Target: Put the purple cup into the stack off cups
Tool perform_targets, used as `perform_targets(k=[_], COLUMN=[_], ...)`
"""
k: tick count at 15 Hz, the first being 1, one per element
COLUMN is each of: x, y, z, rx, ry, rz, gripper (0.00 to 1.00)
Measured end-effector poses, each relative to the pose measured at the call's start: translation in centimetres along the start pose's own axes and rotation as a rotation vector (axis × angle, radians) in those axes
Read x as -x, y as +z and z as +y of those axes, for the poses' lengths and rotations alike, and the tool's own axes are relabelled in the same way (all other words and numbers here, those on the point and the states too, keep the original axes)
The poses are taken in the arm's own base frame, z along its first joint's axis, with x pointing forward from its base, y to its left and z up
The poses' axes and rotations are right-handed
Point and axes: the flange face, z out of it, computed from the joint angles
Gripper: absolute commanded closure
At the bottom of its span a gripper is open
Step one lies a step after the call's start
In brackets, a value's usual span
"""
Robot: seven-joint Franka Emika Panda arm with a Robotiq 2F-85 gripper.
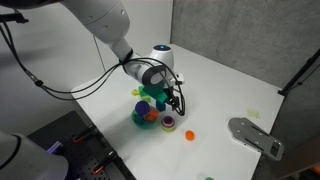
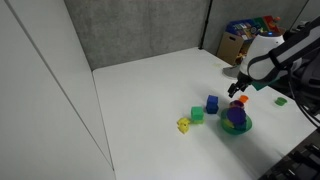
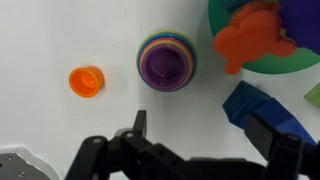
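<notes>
Gripper (image 3: pixel 202 132) spread wide, empty. Purple cup (image 3: pixel 167 66) sits in the stack (image 3: pixel 166 38) just ahead, orange cup (image 3: pixel 86 81) beside.

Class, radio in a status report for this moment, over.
Gripper open, empty. Purple cup nested in cup stack. Orange cup beside stack, apart; nothing blocking.

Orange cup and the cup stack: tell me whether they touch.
Apart. The wrist view shows bare white table between the orange cup and the cup stack.

Green bowl (image 3: pixel 305 60) cropped at edge.
</notes>
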Motion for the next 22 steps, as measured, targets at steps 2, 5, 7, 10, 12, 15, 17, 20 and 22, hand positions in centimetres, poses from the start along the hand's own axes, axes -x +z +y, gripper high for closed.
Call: perform_targets(k=[2, 5, 7, 10, 12, 15, 17, 20, 22], x=[-0.1, 0.1, 0.5, 1.5, 2.4, 4.2, 5.5, 7.5, 8.8], y=[-2.0, -5.4, -7.7, -11.2, -13.7, -17.8, -20.7, -25.4, -28.3], z=[0.2, 0.5, 0.7, 1.1, 1.5, 2.0, 2.2, 2.5, 3.0], rx=[-0.005, -0.016, -0.025, -0.039, -0.049, -0.066, -0.076, -0.065, -0.023], ry=[0.015, 0.04, 0.058, 0.08, 0.088, 0.096, 0.097, 0.084, 0.064], rz=[-0.006, -0.037, -0.067, -0.119, -0.147, -0.174, -0.181, -0.18, -0.172], gripper=[0.0, 0.0, 0.0, 0.0, 0.0, 0.0, 0.0, 0.0, 0.0])
